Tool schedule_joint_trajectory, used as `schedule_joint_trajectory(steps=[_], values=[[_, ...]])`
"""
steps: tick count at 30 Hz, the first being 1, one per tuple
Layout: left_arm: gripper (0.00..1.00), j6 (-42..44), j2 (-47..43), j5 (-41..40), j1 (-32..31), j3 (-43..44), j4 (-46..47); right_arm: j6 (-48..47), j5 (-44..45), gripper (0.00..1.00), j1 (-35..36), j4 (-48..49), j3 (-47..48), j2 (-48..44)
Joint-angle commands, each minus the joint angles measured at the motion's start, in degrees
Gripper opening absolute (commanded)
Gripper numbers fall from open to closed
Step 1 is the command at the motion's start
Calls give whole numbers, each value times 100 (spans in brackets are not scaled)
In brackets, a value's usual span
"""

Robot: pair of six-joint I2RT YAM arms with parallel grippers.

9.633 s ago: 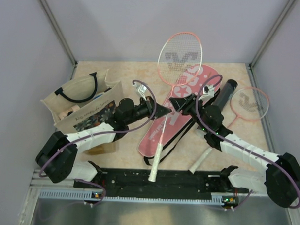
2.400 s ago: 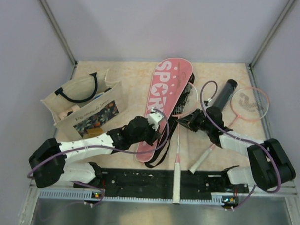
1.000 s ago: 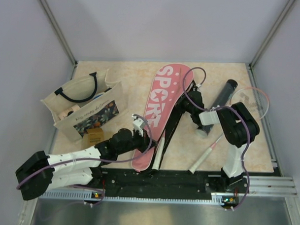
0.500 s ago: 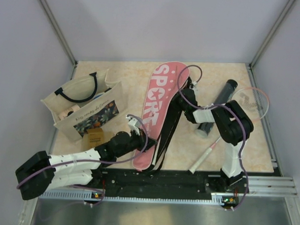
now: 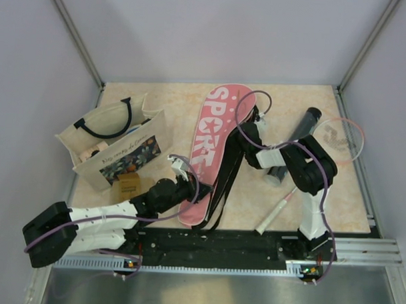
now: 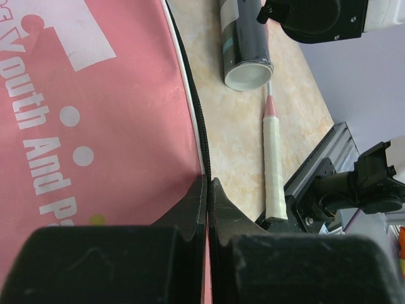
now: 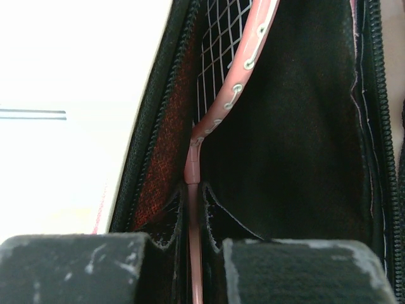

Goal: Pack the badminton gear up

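The right gripper [image 7: 195,190] was clamped on the throat of a pink-rimmed, white-strung badminton racket [image 7: 235,88], whose head sat inside the open mouth of the pink racket-shaped "SPORT" fabric cover [image 5: 214,132]. The left gripper [image 6: 207,185] was pinched together on that cover's black zip edge, low over the beige worktop [image 5: 171,104]. That thin pinch could slip, or the rim could snag the zipper teeth. The racket was probably only partly in. A second racket [image 5: 337,137] lay well apart.
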Motion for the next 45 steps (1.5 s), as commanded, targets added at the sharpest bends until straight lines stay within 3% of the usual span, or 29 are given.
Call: schedule_joint_trajectory(steps=[1,6,11,13,19,26,37,45], values=[[0,-14,117,54,-132,-42,890,291,709,0,83,620,108,73],[2,258,583,-87,-141,81,469,160,491,0,101,375,318,108],[27,408,593,-227,-167,300,-278,89,148,1,92,145,293,-6],[33,495,575,-280,-176,336,-454,124,86,8,92,154,231,-58],[30,505,759,-394,-176,441,-691,-16,-37,35,101,-415,274,-278],[29,338,1075,-649,-167,520,-833,-648,-441,46,92,-2208,626,-709],[28,118,1761,-799,-176,722,-956,-535,-99,50,-276,-4977,749,-1772],[29,311,1568,-720,-185,977,-1192,-772,-206,49,-830,-5242,240,-3159]])
